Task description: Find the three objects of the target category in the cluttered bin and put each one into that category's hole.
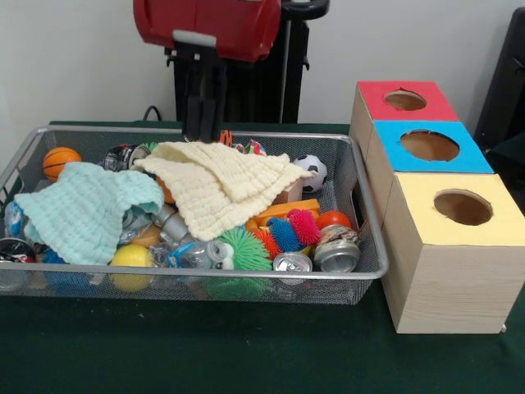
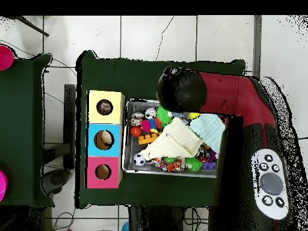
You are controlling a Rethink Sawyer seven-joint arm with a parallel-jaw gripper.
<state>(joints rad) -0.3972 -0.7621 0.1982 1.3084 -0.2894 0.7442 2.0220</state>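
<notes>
The wire mesh bin (image 1: 205, 276) is full of toys, with a mint cloth (image 1: 82, 209) and a cream cloth (image 1: 221, 185) lying over them. A wrinkly clear wad with coloured print shows at the bin's left end (image 1: 15, 220), partly under the mint cloth. Another shows near the front (image 1: 187, 254), and a third may be at the back (image 1: 253, 148). My gripper (image 1: 203, 121) hangs over the bin's near rim. The yellow-topped box's hole (image 1: 463, 207) is to the right of the bin. In the overhead view the arm (image 2: 240, 120) hides the bin's right end (image 2: 126, 135).
Silver cans (image 1: 336, 254), spiky balls (image 1: 287, 231), a green spiky ball (image 1: 244, 250), a small soccer ball (image 1: 312, 171), a small basketball (image 1: 60, 160) and a yellow ball (image 1: 131, 256) fill the bin. The blue-topped box (image 1: 430, 146) and the red-topped box (image 1: 405, 100) stand behind the yellow one.
</notes>
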